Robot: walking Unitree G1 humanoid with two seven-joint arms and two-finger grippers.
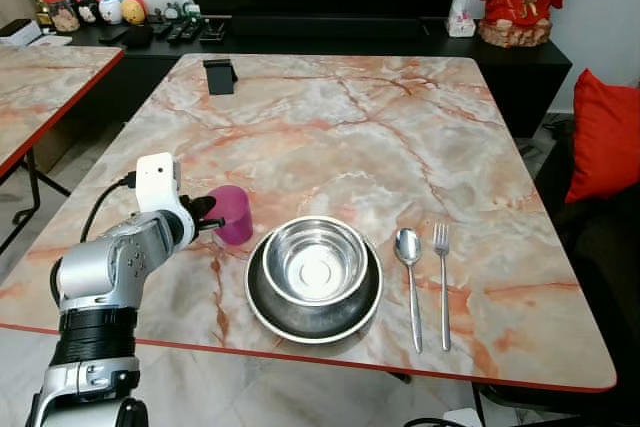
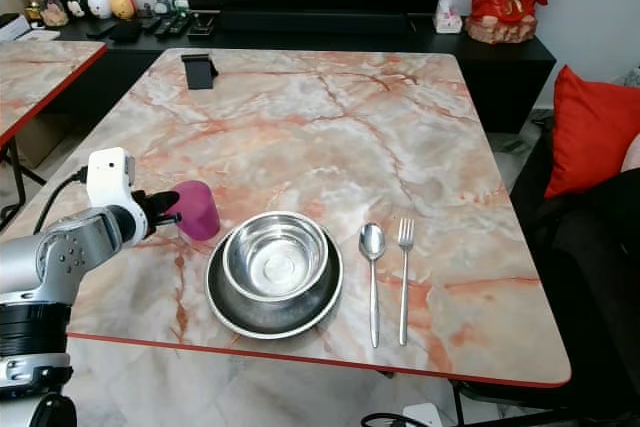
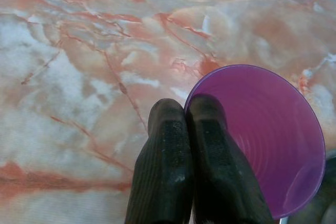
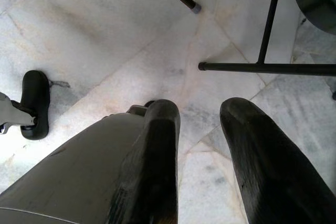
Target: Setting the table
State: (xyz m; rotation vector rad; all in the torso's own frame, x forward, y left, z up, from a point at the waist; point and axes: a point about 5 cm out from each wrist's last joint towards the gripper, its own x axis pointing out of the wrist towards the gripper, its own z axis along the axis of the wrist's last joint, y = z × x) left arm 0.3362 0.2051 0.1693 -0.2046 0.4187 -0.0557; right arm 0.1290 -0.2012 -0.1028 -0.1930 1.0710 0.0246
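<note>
Marble-veined table [image 1: 330, 137]: left pincer [image 3: 186, 129] pinching round purple cup's [image 3: 273, 135] rim.

Cup: purple plastic cup [image 1: 234, 213], upright and open-mouthed, on the marble table [image 1: 330, 127] just left of the plate, its rim pinched by the left gripper [image 3: 189, 124].
Plate: round steel plate [image 1: 270, 309] near the table's front edge.
Bowl: shiny steel bowl [image 1: 315, 259], upright, sitting in the plate.
Spoon: steel spoon [image 1: 409, 282] just right of the plate, bowl end away from the front edge.
Fork: steel fork [image 1: 442, 282] beside the spoon, parallel, tines pointing the same way.
</note>
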